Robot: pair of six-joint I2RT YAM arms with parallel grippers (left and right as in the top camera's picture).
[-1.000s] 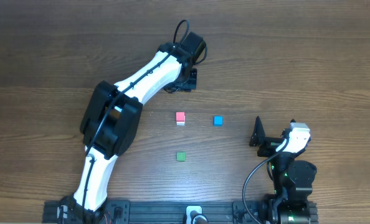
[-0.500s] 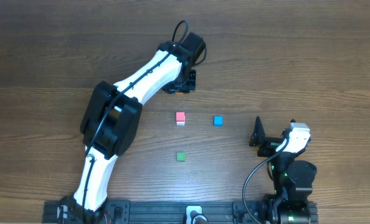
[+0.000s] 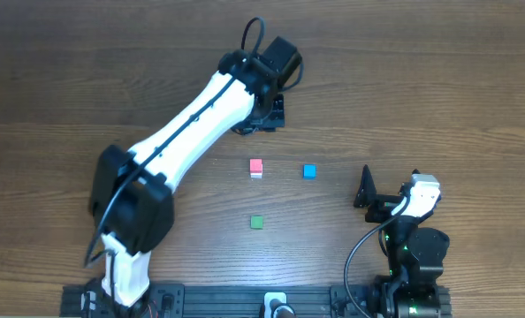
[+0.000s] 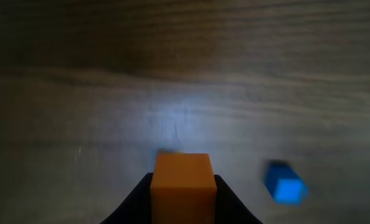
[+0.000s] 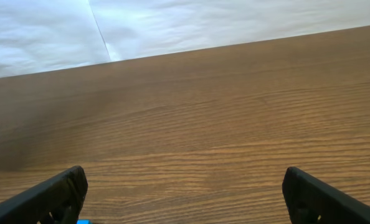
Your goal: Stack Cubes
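My left gripper [image 3: 262,117] hangs at the far middle of the table, shut on an orange cube [image 4: 182,182] that it holds off the wood. A blue cube [image 4: 284,184] lies on the table nearer my base than it, a short way to one side. In the top view a pink cube [image 3: 255,165] on top of a white one, the blue cube [image 3: 309,170] and a green cube [image 3: 256,223] lie apart at the table's middle. My right gripper [image 3: 366,189] rests at the right, open, with nothing between its fingers [image 5: 48,196].
The brown wooden table [image 3: 439,79] has free room all round the cubes. A white sheet or wall [image 5: 172,25] runs behind the table's edge in the right wrist view. The arms' base rail [image 3: 271,300] lies along the near edge.
The left arm has stretched out and its gripper has risen with the orange cube. The other cubes and the right arm have not moved.
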